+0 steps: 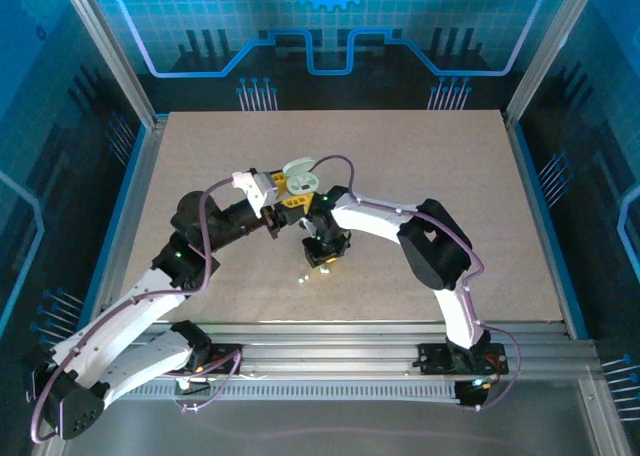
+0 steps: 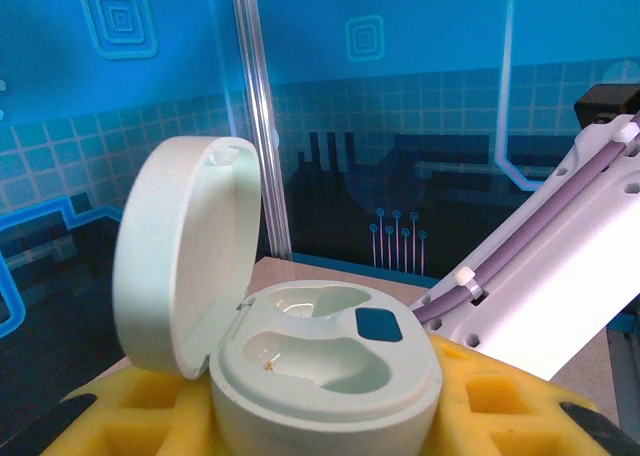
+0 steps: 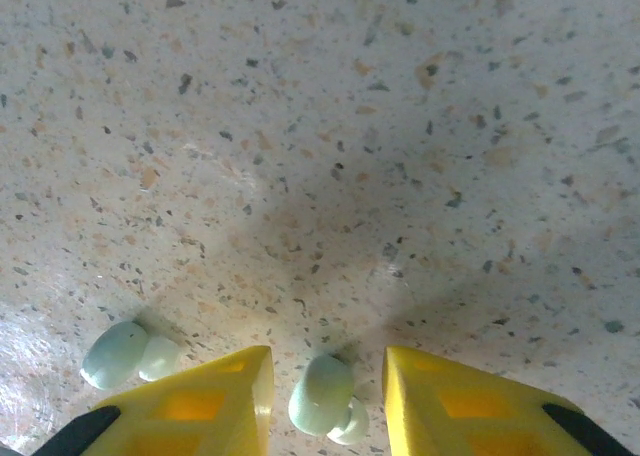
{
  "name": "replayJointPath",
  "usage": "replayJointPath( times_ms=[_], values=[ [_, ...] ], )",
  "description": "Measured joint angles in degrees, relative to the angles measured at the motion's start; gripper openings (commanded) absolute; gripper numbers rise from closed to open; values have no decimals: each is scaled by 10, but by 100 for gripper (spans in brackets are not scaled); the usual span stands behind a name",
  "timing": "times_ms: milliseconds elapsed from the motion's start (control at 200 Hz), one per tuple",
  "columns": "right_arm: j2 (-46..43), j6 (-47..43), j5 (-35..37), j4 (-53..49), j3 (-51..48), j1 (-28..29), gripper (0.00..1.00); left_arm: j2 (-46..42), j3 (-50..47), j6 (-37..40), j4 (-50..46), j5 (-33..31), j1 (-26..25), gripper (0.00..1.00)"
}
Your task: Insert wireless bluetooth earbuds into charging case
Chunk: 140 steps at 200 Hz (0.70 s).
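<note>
Tabletop (image 3: 380, 156) shows on either side of a pale mint earbud (image 3: 322, 394) lying between the right jaws, which stand apart at the bottom of the right wrist view without touching it. A second earbud (image 3: 125, 354) lies at lower left, just beside the yellow finger on that side. The left jaws are clamped on a pale mint charging case (image 2: 330, 371) at the bottom centre of the left wrist view, its lid (image 2: 185, 256) swung up to the left and two hollows showing inside. In the top view the case sits just above the frame's centre, the two earbuds as pale specks a little below it
</note>
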Motion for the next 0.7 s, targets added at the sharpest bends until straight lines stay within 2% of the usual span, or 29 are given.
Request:
replayJointPath(
  times_ms=[225,700],
  values=[
    [9,-4,2,-17,4,5,29,0,0,0,-1,0,0,35],
    [19,-5,6,-30,13,6,27,0,0,0,-2,0,0,35]
  ],
)
